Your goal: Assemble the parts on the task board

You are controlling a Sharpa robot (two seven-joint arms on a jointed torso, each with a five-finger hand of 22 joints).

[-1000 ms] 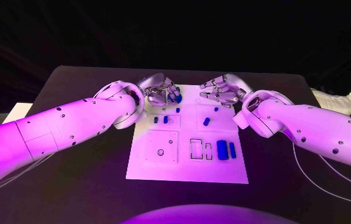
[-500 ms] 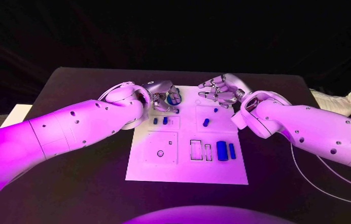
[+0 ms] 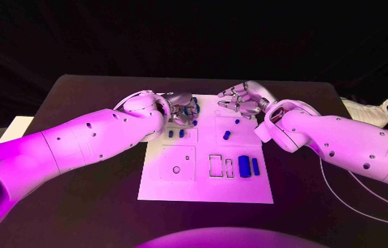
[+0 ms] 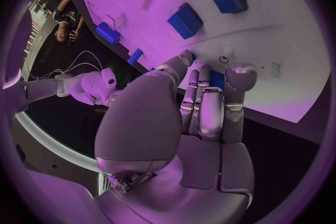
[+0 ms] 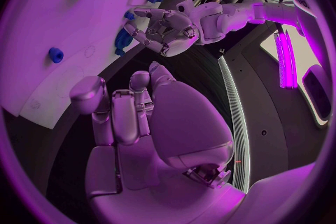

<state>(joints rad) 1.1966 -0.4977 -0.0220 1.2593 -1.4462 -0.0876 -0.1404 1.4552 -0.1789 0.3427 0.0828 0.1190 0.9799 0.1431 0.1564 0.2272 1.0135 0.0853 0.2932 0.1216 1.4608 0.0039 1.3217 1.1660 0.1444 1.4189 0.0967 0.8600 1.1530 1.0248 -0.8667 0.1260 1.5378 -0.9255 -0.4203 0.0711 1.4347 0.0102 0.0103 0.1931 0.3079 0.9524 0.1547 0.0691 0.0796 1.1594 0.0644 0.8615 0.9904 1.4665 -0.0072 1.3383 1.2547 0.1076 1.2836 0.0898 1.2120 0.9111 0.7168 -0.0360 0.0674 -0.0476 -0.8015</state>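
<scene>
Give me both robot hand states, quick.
Left robot hand: part open, holding nothing.
Right robot hand: open, holding nothing.

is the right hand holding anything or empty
Empty, as far as shows. The right hand hovers over the far edge of the board, fingers loosely curled and apart, with no part between them.

No lettering can be read anywhere. The task board [image 4: 280, 39] carries a small pale printed patch near one edge, perhaps a label, too blurred to make out.
</scene>
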